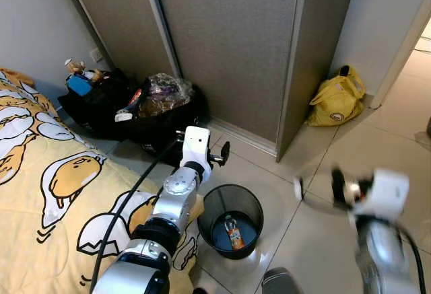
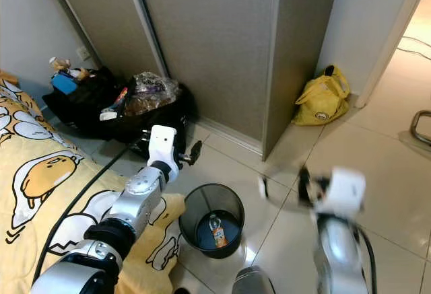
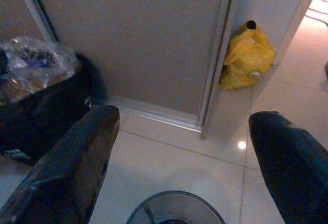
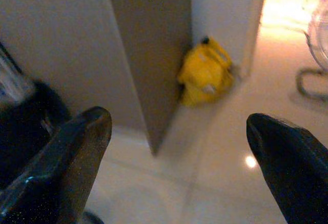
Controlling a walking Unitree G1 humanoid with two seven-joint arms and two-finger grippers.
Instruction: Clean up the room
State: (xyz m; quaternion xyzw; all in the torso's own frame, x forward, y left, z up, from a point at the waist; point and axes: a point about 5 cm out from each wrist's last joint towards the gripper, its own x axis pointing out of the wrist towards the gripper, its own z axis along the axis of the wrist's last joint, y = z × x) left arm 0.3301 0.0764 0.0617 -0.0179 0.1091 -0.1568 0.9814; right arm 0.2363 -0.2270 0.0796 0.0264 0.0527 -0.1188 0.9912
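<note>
**Both claws empty above the floor**

The left claw [image 1: 202, 151] hangs over the tiled floor [image 1: 316, 227] with its fingers spread wide and nothing between them, and the bin [image 1: 232, 220] sits just below and a little to its right. The right claw [image 1: 320, 188] is blurred, out over bare tiles well to the right of the bin, its fingers apart too in the right wrist view.

The bin is round, black mesh, standing upright beside the bed [image 1: 47, 193]. Inside, on its bottom, lies a small bottle [image 1: 234, 233] with an orange label.

The bed has a yellow cover with cartoon egg figures. Against the grey wardrobe [image 1: 229, 45] slumps a black bag [image 1: 128, 116] piled with clutter, and a yellow bag [image 1: 337, 99] rests in the corner past the wardrobe's end, by the doorway.
</note>
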